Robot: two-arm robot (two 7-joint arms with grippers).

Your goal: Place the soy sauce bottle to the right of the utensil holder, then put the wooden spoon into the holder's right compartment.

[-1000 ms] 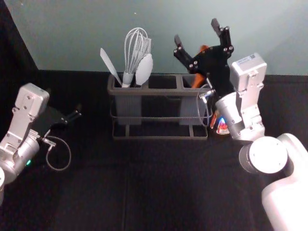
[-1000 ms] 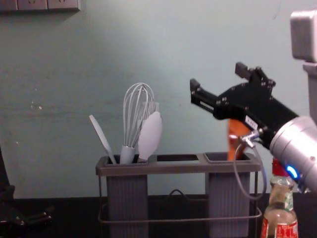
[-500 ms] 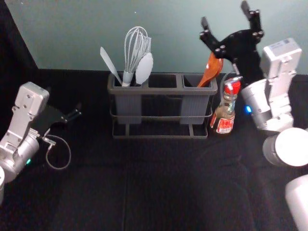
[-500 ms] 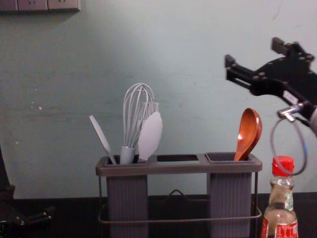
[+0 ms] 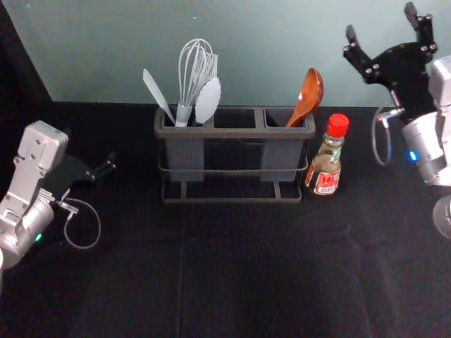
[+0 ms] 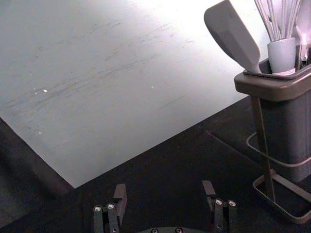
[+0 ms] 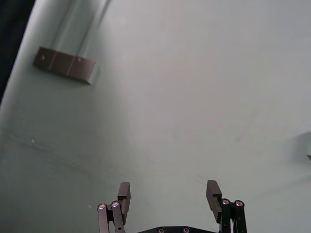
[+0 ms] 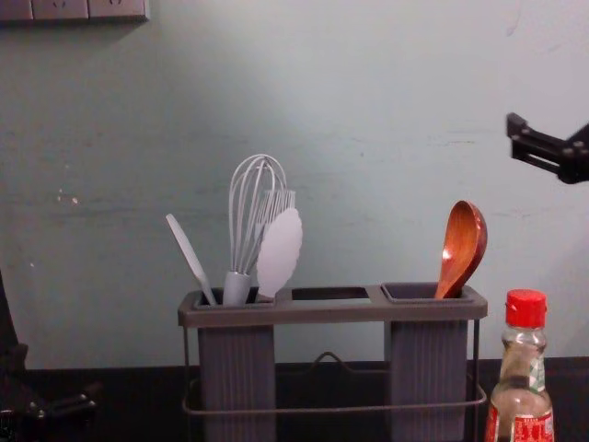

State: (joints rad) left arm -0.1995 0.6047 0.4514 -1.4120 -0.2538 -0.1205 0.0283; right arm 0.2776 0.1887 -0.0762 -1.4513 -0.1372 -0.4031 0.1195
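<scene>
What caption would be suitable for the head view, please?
Wooden spoon in the right compartment of the utensil holder, soy sauce bottle to its right, open right end effector at upper right.

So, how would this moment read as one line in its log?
spoon: in right compartment; bottle: right of holder; right fingers: open, raised, right of bottle; left fingers: open, left of holder

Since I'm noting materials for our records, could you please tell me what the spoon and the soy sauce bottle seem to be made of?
The spoon looks like glossy, reddish-brown wood, with bright highlights. The soy sauce bottle seems to be clear glass, possibly plastic, being see-through.
</scene>
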